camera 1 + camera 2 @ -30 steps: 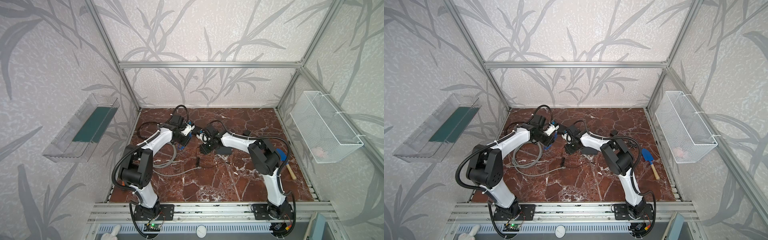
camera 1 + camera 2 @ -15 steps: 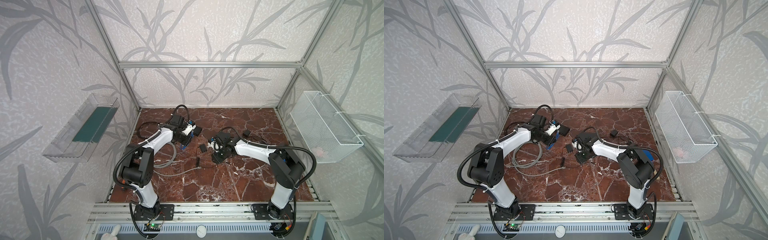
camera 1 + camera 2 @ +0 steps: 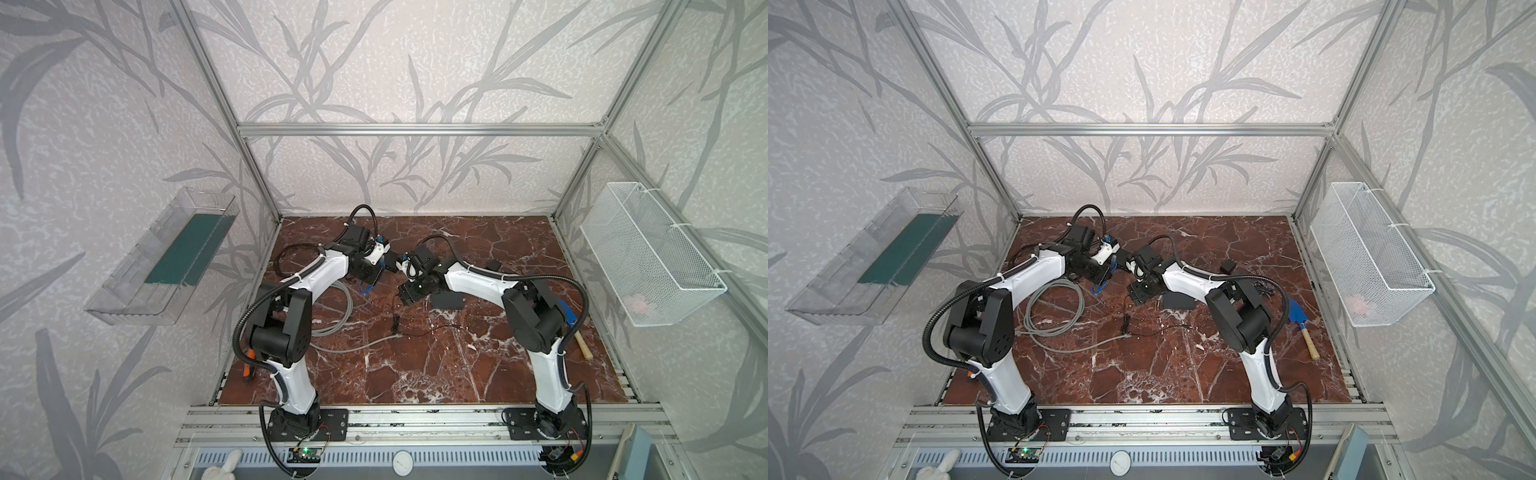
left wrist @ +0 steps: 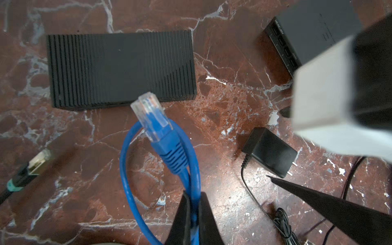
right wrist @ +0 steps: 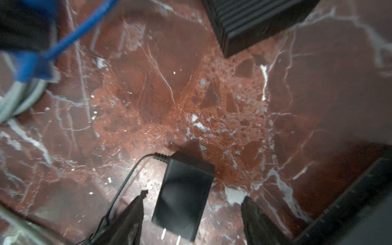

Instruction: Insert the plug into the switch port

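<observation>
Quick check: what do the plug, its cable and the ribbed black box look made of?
Plug: clear, glossy hard plastic; the coloured wires show through it.
Cable: blue jacket, smooth and slightly shiny, likely soft plastic or rubber, since it bends in a loop.
Ribbed box: matte black, probably moulded plastic, with fine even ridges.

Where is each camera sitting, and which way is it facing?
Both top views: high above the front rail, looking down over the marble table; left arm and right arm show whole.
Left wrist: on the left arm, facing down past the left pincer, shut on the blue cable, toward the ribbed box.
Right wrist: on the right arm, facing down through the open right pincer at the power adapter.
Shared: both wrist views show the power adapter, ribbed box and blue cable.
</observation>
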Motion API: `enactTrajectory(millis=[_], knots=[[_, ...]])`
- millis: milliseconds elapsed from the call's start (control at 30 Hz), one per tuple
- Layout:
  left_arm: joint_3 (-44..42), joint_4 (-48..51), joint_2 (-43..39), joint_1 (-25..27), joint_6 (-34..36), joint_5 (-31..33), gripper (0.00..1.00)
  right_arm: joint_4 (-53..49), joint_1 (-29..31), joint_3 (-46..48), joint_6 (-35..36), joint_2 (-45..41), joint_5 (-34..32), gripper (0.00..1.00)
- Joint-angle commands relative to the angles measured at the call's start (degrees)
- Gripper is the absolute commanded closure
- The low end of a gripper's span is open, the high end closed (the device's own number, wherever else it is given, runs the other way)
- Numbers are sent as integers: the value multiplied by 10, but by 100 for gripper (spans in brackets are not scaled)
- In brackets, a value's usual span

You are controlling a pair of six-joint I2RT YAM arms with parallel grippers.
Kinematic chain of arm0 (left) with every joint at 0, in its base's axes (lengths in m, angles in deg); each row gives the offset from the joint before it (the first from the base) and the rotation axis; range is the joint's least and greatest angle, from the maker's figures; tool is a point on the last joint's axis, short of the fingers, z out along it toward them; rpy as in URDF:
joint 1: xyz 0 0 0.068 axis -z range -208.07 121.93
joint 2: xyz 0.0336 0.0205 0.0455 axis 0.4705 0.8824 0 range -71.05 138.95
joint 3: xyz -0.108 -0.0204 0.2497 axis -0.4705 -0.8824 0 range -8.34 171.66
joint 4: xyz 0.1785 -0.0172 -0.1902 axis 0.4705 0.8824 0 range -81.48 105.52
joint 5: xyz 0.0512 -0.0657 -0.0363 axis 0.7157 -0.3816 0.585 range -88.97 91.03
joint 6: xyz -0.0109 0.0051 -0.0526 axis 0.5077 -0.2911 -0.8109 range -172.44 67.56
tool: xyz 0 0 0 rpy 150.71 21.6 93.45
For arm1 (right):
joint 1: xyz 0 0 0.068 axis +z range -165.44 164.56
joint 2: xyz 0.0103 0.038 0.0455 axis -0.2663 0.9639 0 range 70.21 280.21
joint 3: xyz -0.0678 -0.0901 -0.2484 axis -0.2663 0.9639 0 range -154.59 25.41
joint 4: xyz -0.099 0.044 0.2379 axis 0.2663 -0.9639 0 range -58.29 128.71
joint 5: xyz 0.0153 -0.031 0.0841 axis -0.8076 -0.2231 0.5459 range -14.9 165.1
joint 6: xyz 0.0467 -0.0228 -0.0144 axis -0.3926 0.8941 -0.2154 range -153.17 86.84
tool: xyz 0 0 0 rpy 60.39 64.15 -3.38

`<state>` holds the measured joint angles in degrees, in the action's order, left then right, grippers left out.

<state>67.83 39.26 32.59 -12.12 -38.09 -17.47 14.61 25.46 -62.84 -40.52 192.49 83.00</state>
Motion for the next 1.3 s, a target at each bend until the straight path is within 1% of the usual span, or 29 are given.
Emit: enactTrajectory(millis=[0,133,267,333,400,567,700,867,1000,1133,1267], knots=[[27,22,9,-3,5,9,92,5,1,-14,-10,16,-4,31],[33,25,14,-3,8,4,91,18,10,1,-12,25,-17,39],[31,21,14,-3,6,6,91,6,20,17,0,22,-34,58],[29,20,15,-3,4,8,91,5,20,38,0,5,-34,65],[27,16,14,-3,-1,7,91,7,21,71,5,-24,-29,69],[19,2,13,-1,-18,-8,91,-17,20,150,15,-105,-26,70],[21,4,15,15,-13,-11,91,-31,21,215,13,-170,-28,70],[35,21,29,40,4,-21,90,-69,20,259,-6,-226,-68,69],[53,41,46,60,26,-40,89,-77,19,309,-53,-275,-117,67],[78,67,70,81,44,-31,89,-88,8,344,-81,-292,-155,66],[87,66,84,88,41,-26,89,-92,-12,366,-98,-301,-168,65]])
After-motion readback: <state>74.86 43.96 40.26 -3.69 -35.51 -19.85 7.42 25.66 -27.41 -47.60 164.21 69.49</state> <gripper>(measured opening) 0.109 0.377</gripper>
